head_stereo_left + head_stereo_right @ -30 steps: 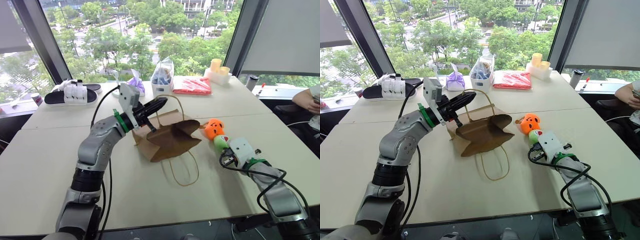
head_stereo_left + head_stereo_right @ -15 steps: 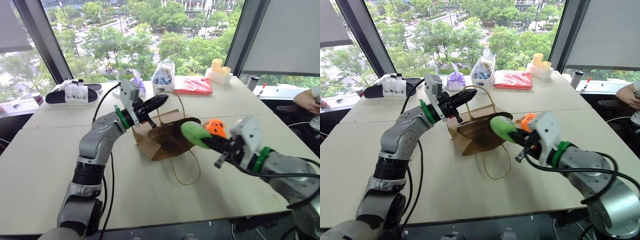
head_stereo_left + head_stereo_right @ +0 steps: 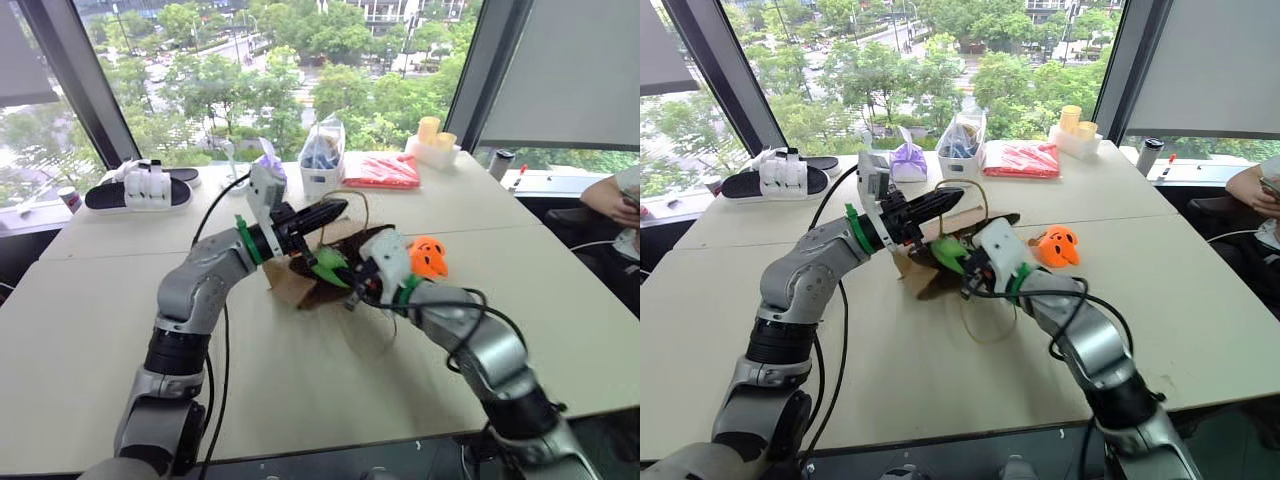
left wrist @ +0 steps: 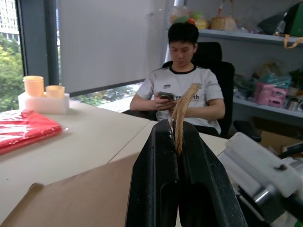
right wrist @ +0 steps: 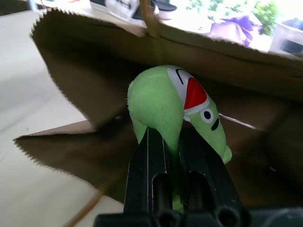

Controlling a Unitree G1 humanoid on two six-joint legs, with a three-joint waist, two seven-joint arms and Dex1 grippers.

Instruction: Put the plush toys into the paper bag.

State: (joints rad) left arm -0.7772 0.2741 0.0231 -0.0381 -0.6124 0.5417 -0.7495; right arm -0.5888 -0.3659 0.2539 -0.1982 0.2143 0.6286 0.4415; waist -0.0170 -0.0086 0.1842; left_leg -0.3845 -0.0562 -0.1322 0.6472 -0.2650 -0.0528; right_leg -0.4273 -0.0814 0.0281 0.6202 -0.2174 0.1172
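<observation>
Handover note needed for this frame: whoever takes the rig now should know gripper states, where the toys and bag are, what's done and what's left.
Left gripper: jaws shut on the paper bag's handle, holding the mouth up.
Right gripper: jaws shut on the green plush toy, at the open mouth of the paper bag, toy not yet released.
Orange plush toy: on the table, on the bag's right, apart from it.
Done: bag held open, green toy brought to the mouth.
Left: push the green toy in and release it, then fetch the orange one and bag it.
</observation>
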